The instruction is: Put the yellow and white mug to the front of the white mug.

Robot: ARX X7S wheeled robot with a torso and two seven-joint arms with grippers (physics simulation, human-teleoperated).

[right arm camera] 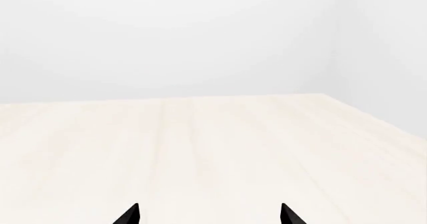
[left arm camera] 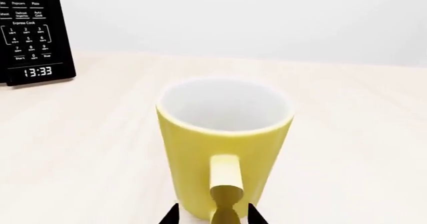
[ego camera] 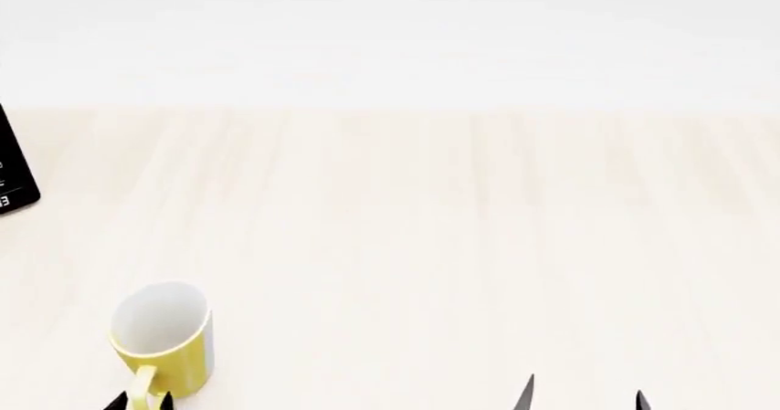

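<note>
The yellow and white mug [left arm camera: 223,149] stands upright on the light wooden counter, its yellow handle [left arm camera: 225,189] facing my left gripper. My left gripper [left arm camera: 213,216] is open, one black fingertip on each side of the handle, not closed on it. In the head view the mug [ego camera: 163,337] is at the lower left, with the left fingertips [ego camera: 119,401] just showing at its base. My right gripper [right arm camera: 209,215] is open and empty over bare counter; it shows at the lower right of the head view [ego camera: 583,394]. The white mug is out of view.
A black microwave panel [left arm camera: 30,34] reading 13:33 stands on the counter beyond the mug; its corner shows at the left edge of the head view [ego camera: 13,177]. A pale wall [right arm camera: 167,39] backs the counter, whose edge [right arm camera: 373,119] shows in the right wrist view.
</note>
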